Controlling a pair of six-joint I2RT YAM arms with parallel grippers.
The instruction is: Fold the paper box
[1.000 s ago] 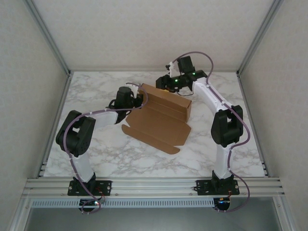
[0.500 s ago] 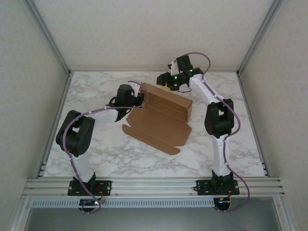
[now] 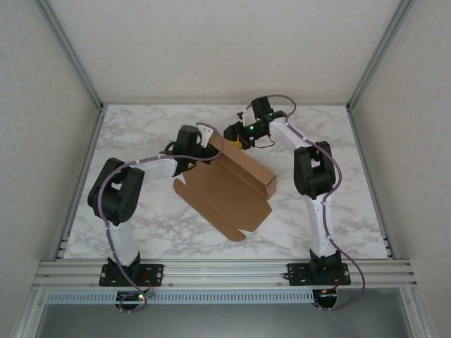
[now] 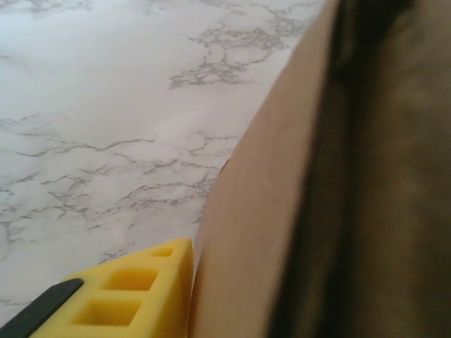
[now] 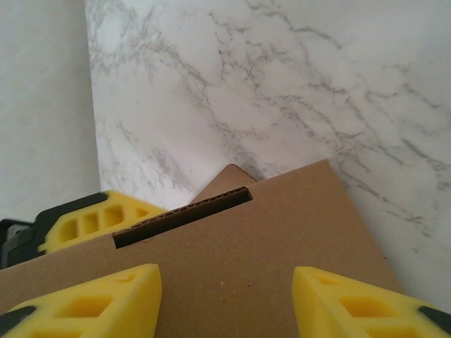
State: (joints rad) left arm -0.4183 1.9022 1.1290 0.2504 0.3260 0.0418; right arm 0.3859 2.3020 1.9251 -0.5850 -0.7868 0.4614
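The paper box [image 3: 225,190] is a brown cardboard sheet lying partly folded mid-table, with its far wall raised. My left gripper [image 3: 206,146] is at the wall's left end. One of its yellow fingers [image 4: 134,292] rests against the cardboard [image 4: 254,232], and the other finger is hidden behind it. My right gripper [image 3: 236,134] hovers at the wall's far left corner. It is open [image 5: 225,310], its fingers wide apart over a panel [image 5: 268,246] that has a slot [image 5: 183,217]. A finger of the left gripper [image 5: 91,220] peeks out behind that panel.
The white marble table [image 3: 141,225] is fenced by a metal frame, with pale walls at the back and sides. The right arm's elbow [image 3: 313,172] stands just right of the box. Bare marble lies to the left and front of the box.
The box has swung round and slid slightly toward the near left. The right gripper has moved down toward the raised wall. The left gripper has shifted only slightly.
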